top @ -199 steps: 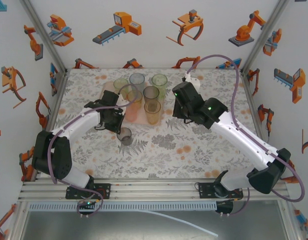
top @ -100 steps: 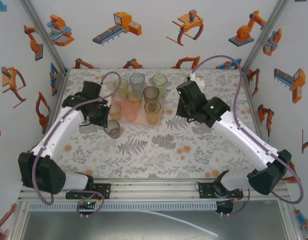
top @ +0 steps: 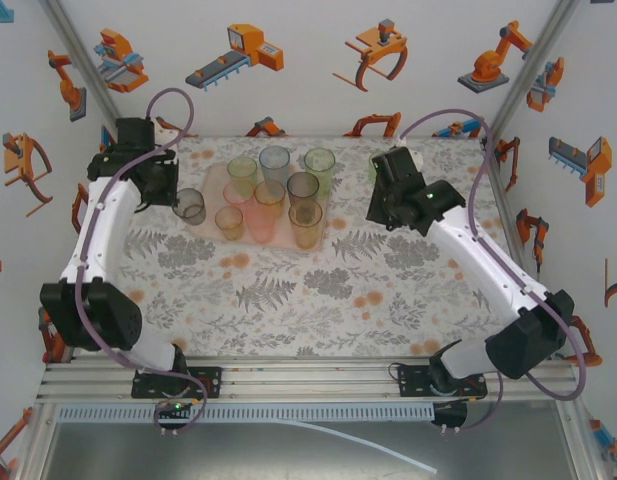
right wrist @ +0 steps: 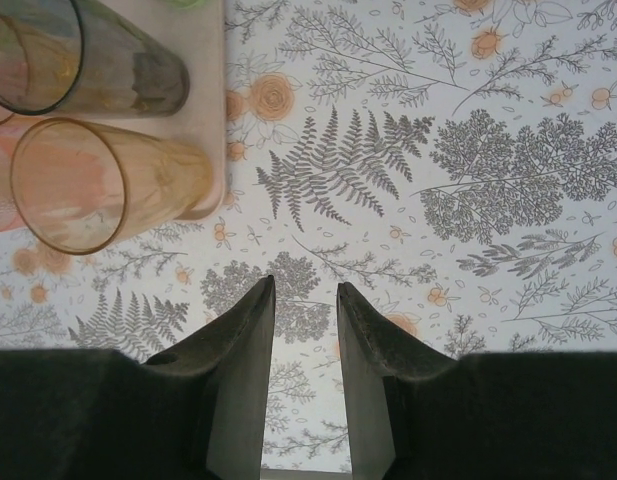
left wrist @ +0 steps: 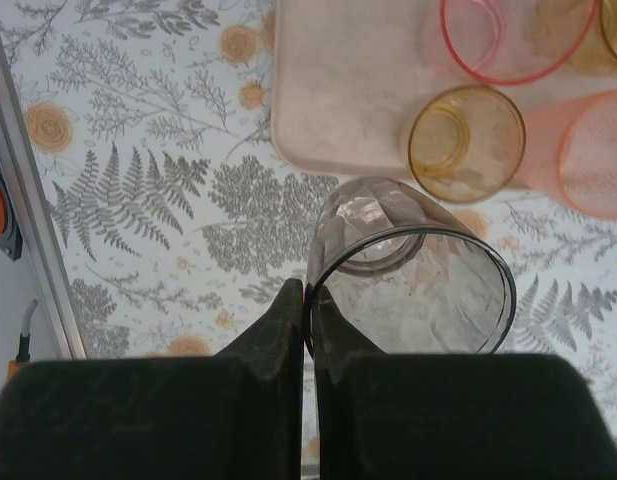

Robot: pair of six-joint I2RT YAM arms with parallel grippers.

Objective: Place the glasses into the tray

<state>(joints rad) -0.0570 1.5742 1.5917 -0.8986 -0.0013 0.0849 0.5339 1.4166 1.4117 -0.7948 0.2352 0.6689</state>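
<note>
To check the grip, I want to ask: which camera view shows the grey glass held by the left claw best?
The left wrist view: the grey glass is large there, its rim pinched by the left claw, near the tray corner. The top external view shows it small, at the tray's left edge.

The held tumbler (left wrist: 418, 280) is pinched by its rim between the jaws of the left gripper (left wrist: 306, 300). The tray (left wrist: 338, 100) is found just ahead of them, with other tumblers (left wrist: 466, 143) ahead-right. Ahead-left of the jaws of the right gripper (right wrist: 303, 300), two tumblers (right wrist: 98, 185) are stood on the tray's corner.
</note>
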